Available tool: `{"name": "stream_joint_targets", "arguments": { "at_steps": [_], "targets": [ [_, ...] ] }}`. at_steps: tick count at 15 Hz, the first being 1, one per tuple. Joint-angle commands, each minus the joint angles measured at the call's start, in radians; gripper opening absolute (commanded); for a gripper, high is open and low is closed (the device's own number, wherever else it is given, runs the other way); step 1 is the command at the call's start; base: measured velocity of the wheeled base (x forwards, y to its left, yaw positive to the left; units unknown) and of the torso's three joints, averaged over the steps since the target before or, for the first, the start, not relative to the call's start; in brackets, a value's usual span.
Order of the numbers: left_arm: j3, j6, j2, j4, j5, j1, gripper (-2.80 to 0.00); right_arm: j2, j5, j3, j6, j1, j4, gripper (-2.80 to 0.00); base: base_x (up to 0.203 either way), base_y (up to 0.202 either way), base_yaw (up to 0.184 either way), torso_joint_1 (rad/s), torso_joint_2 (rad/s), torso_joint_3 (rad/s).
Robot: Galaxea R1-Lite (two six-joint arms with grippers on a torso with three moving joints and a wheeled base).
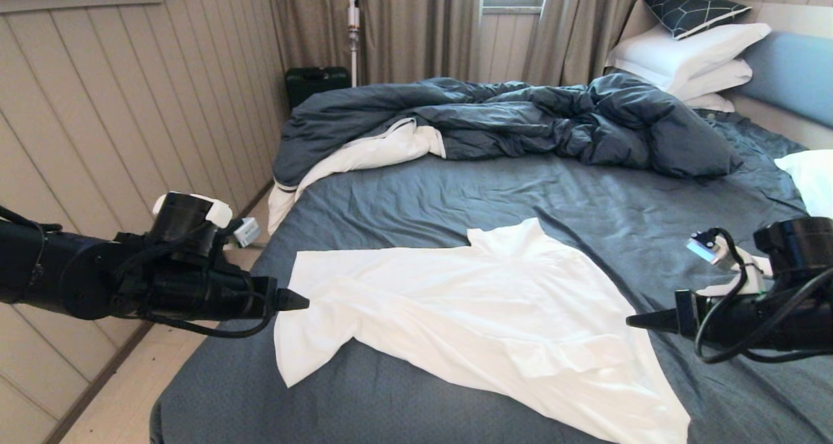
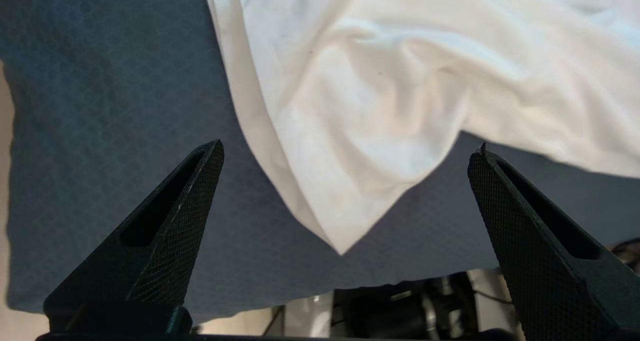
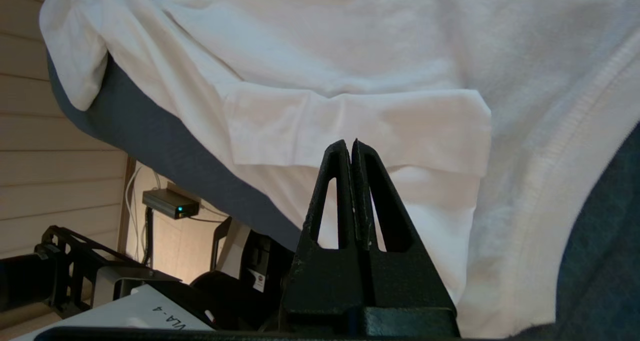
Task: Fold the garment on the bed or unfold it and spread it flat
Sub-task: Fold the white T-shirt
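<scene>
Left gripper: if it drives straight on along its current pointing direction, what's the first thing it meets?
Most likely the garment. The left gripper is open, and its wrist view shows a corner of the white cloth lying on the bed directly ahead, between the fingers. Height above the sheet is unclear, so it might skim over the cloth.

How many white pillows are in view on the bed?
4: three stacked at the headboard, top, middle, bottom, and one cut off at the right edge. Others may lie out of view.
</scene>
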Motion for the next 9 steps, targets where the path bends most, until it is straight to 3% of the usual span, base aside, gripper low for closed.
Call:
{"name": "stream_joint_targets", "arguments": {
  "at_steps": [1,7,8,9],
  "targets": [
    [0.007,-0.022,-0.027,0.001,-0.008,0.012,0.0,0.052,0.003,-0.014,0.0,-0.006,0.004,-2.8,0.0,0.0,0.0,0.0,0.0,0.0],
    [0.056,-0.033,-0.005,-0.026,-0.003,0.026,0.0,0.029,-0.004,0.017,-0.068,-0.013,-0.002,-2.8,0.0,0.0,0.0,0.0,0.0,0.0],
    [0.053,-0.034,0.001,-0.029,0.0,0.026,-2.8,0.011,-0.004,0.023,-0.084,-0.018,-0.004,-2.8,0.0,0.0,0.0,0.0,0.0,0.0],
    [0.05,-0.035,0.014,-0.032,-0.001,0.026,-2.8,0.024,-0.004,0.024,-0.09,-0.019,-0.004,-2.8,0.0,0.0,0.0,0.0,0.0,0.0]
  ]
}}
